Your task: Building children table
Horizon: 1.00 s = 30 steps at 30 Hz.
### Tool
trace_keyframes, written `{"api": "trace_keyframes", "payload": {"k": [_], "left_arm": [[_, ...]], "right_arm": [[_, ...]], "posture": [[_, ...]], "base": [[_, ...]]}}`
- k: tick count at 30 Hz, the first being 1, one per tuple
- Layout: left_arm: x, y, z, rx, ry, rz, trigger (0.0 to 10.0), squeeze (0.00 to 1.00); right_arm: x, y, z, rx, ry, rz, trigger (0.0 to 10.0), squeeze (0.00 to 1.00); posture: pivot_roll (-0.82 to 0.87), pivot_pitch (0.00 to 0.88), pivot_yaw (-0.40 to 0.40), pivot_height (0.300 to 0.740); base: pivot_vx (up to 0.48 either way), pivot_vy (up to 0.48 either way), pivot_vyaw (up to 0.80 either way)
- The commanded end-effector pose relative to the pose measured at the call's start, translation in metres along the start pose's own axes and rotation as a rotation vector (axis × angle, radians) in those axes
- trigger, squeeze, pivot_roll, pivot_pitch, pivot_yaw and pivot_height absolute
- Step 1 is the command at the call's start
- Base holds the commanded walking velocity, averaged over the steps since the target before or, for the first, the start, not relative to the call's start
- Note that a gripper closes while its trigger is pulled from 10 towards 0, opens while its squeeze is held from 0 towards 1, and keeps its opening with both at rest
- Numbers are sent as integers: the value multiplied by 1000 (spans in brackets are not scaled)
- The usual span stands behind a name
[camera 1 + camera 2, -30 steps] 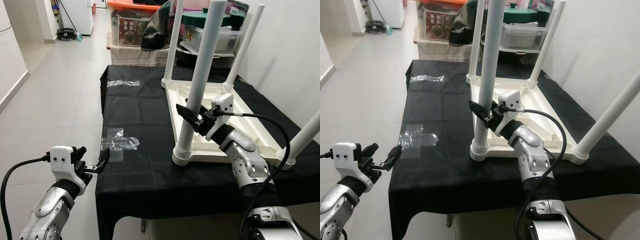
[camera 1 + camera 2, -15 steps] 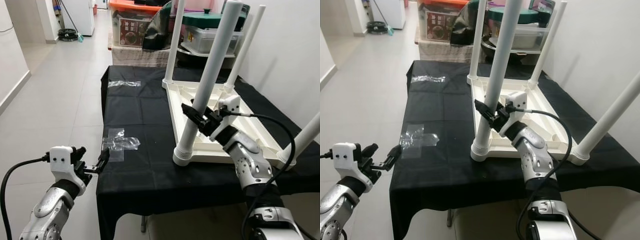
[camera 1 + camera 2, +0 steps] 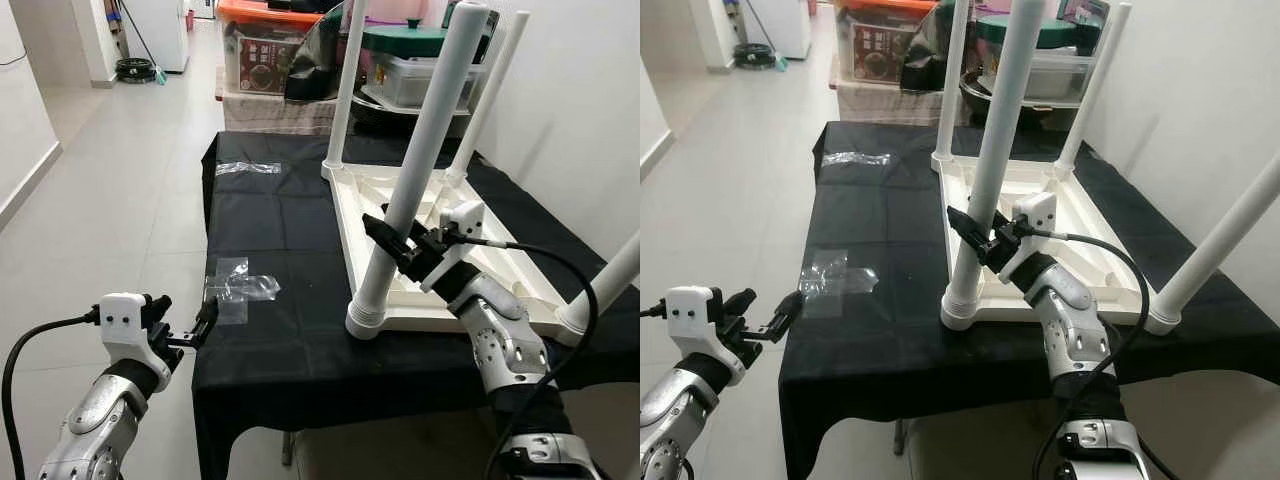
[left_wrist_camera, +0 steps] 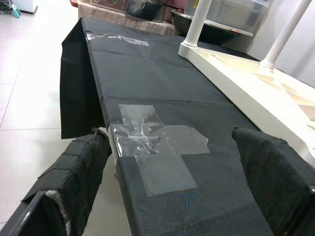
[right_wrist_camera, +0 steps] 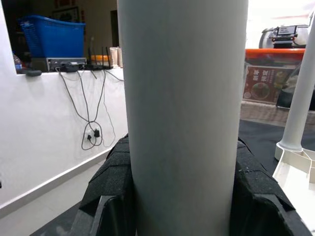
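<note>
Fingers of the right gripper (image 3: pixel 392 240) clamp around the near white cylindrical plastic table leg (image 3: pixel 415 180), one padded black finger (image 5: pixel 110 182) pressed to each side of it, roughly midway up its length. That leg leans to the right and rises from the near left corner of the upside-down white plastic children's table top (image 3: pixel 430 260), which lies on a black cloth-covered table (image 3: pixel 270 330) just below the gripper. Beyond the gripper, two more white legs stand at the far corners: the far left leg (image 3: pixel 346 85) and the far right leg (image 3: pixel 492 90). Off to the gripper's right, a fourth white leg (image 3: pixel 608 285) slants up from the near right corner.

The left gripper (image 3: pixel 185 328) hovers apart from the tabletop, just off the near left edge of the black cloth, its black fingers (image 4: pixel 81 167) spread with nothing between them. Just ahead of it, pieces of clear crinkled plastic film (image 4: pixel 152 137) lie flat on the cloth. Farther beyond, another strip of clear plastic (image 3: pixel 247 167) lies near the cloth's far end.
</note>
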State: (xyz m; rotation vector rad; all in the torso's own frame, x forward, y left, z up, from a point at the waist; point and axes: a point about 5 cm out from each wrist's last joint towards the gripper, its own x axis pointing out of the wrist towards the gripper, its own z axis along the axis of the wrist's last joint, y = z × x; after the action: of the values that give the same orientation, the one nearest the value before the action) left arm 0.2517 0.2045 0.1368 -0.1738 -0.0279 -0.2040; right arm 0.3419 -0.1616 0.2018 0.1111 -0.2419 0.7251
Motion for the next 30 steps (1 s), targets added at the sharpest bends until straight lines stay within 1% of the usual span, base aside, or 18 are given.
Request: {"api": "trace_keyframes", "payload": {"k": [1, 3, 5, 7, 8, 10, 11, 17, 18, 21, 22, 23, 24, 26, 27, 29, 30], "left_arm": [[0, 1, -1, 18, 10, 0, 10000, 0], [-1, 1, -1, 18, 10, 2, 10000, 0], [-2, 1, -1, 17, 11, 5, 10000, 0], [-2, 1, -1, 16, 11, 7, 10000, 0], [-2, 1, -1, 16, 11, 7, 10000, 0], [-3, 2, -1, 17, 11, 9, 10000, 0], [-3, 2, -1, 17, 11, 9, 10000, 0], [-3, 3, -2, 18, 13, 10, 10000, 0], [-3, 3, -2, 18, 13, 10, 10000, 0], [-3, 2, -2, 17, 14, 9, 10000, 0], [-3, 2, -2, 17, 14, 10, 10000, 0], [-3, 2, -2, 17, 14, 10, 10000, 0], [-2, 2, -2, 17, 13, 10, 10000, 0], [-2, 2, -2, 16, 13, 11, 10000, 0], [-2, 2, -2, 16, 13, 11, 10000, 0], [-2, 2, -2, 14, 12, 11, 10000, 0], [-2, 1, -2, 13, 11, 11, 10000, 0]], "right_arm": [[3, 9, -15, 51, 62, 63, 0, 0], [3, 9, -16, 53, 62, 61, 0, 0], [4, 11, -19, 62, 69, 29, 0, 0], [3, 11, -26, 70, 91, -42, 0, 0], [3, 11, -26, 70, 91, -42, 0, 0], [2, 11, -32, 76, 108, -104, 0, 0], [2, 11, -32, 76, 108, -104, 0, 0], [-4, 16, -49, 77, 135, -311, 0, 0], [-4, 16, -49, 77, 135, -311, 0, 0], [-6, 19, -53, 97, 148, -368, 0, 0], [-7, 21, -56, 82, 164, -405, 0, 0], [-7, 21, -56, 82, 164, -405, 0, 0], [-8, 21, -57, 69, 175, -433, 0, 0], [-11, 21, -60, 42, 205, -542, 0, 0], [-11, 21, -60, 42, 205, -542, 0, 0], [-12, 21, -62, 17, 247, -666, 0, 0], [-12, 21, -62, 7, 260, -705, 0, 0]], "posture": [[72, 0, -79, 740], [72, 0, -79, 740], [73, 0, -80, 740], [73, 0, -80, 740], [73, 0, -80, 740], [72, 0, -79, 740], [72, 0, -79, 740], [69, 0, -76, 740], [69, 0, -76, 740], [68, 0, -76, 740], [68, 0, -76, 740], [68, 0, -76, 740], [68, 0, -76, 740], [67, 0, -76, 740], [67, 0, -76, 740], [67, 0, -76, 740], [67, 0, -76, 740]], "base": [[0, 0, 0], [0, 0, 0], [0, 0, 0], [0, 0, 0], [0, 0, 0], [0, 0, 0], [0, 0, 0], [0, 0, 0], [0, 0, 0], [0, 0, 0], [0, 0, 0], [0, 0, 0], [0, 0, 0], [0, 0, 0], [0, 0, 0], [0, 0, 0], [0, 0, 0]]}}
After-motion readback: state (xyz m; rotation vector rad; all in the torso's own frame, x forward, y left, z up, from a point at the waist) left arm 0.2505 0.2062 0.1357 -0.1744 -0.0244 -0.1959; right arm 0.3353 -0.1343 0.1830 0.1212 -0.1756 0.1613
